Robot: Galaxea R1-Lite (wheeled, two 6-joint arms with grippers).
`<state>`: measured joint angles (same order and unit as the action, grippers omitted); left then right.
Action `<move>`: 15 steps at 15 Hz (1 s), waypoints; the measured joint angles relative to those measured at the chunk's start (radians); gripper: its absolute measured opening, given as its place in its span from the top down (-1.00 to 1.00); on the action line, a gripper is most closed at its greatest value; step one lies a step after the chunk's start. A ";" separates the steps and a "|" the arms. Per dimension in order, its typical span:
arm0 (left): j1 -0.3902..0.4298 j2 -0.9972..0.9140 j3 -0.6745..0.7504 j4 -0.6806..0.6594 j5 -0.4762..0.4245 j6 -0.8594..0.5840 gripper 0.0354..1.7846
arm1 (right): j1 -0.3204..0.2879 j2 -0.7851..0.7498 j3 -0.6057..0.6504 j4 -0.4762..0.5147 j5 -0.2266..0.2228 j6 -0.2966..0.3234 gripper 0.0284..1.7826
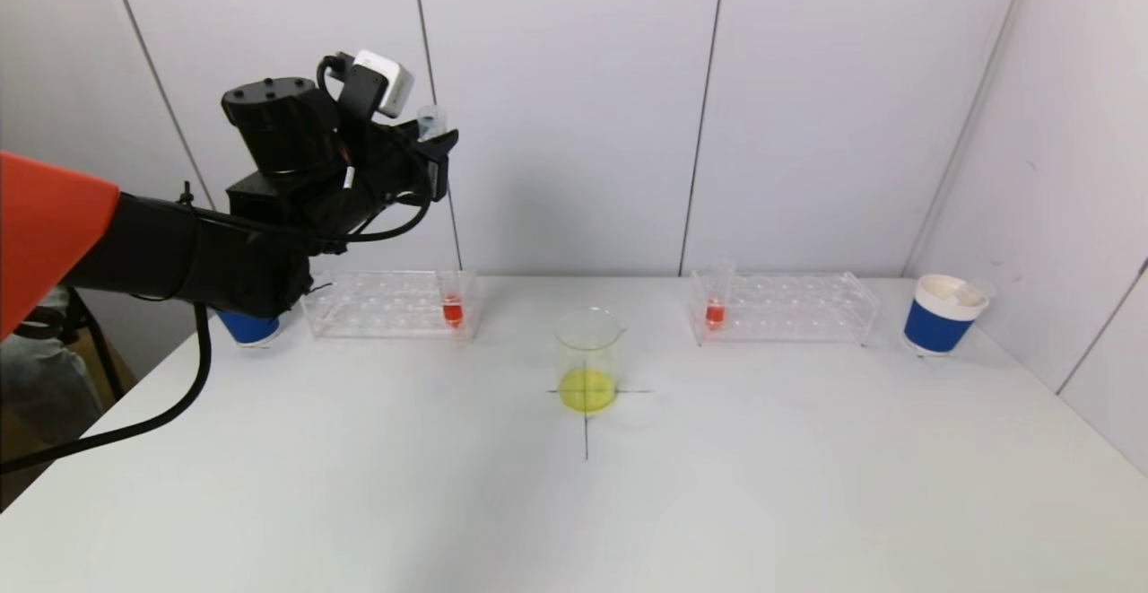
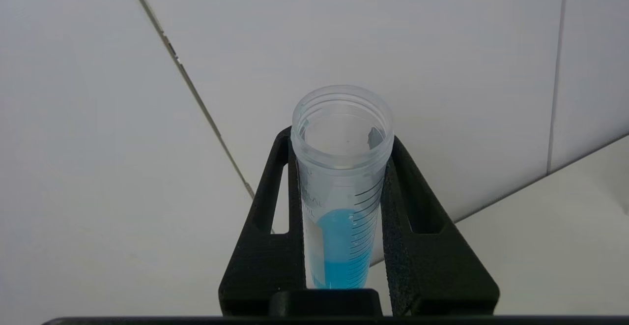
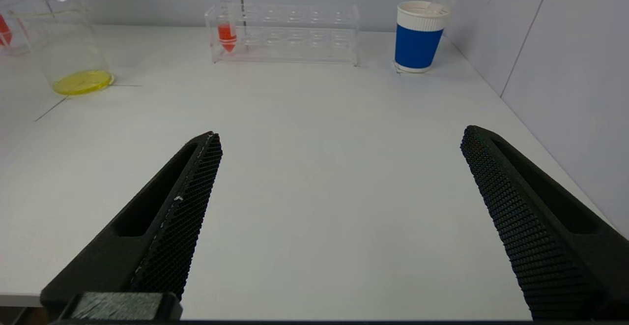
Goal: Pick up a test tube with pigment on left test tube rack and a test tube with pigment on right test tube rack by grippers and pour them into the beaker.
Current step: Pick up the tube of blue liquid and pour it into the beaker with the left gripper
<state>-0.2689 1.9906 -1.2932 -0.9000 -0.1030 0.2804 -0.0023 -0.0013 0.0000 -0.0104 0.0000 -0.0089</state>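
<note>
One blue-filled test tube (image 2: 341, 187) stands upright, pinched in the left gripper (image 1: 430, 149) jaws, high above the left rack (image 1: 390, 304), up and left of the beaker (image 1: 587, 361). The right gripper (image 3: 339, 207) jaws are spread wide, well above the worktop (image 3: 319, 143), the beaker's right.

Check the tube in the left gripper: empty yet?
Not empty: test tube, clamped in the left gripper, holds blue liquid in its lower part.
</note>
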 joint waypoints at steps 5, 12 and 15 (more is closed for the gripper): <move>-0.069 0.020 -0.040 0.009 0.032 -0.006 0.52 | 0.000 0.000 0.000 0.000 0.000 0.000 -0.99; -0.139 0.032 -0.050 0.007 -0.114 0.162 0.52 | 0.000 0.000 0.000 0.000 0.000 0.000 -0.99; -0.145 0.038 -0.047 0.006 -0.180 0.234 0.52 | 0.000 0.000 0.000 0.000 0.000 0.000 -0.99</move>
<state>-0.4136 2.0287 -1.3406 -0.8943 -0.2832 0.5143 -0.0023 -0.0013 0.0000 -0.0104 0.0000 -0.0089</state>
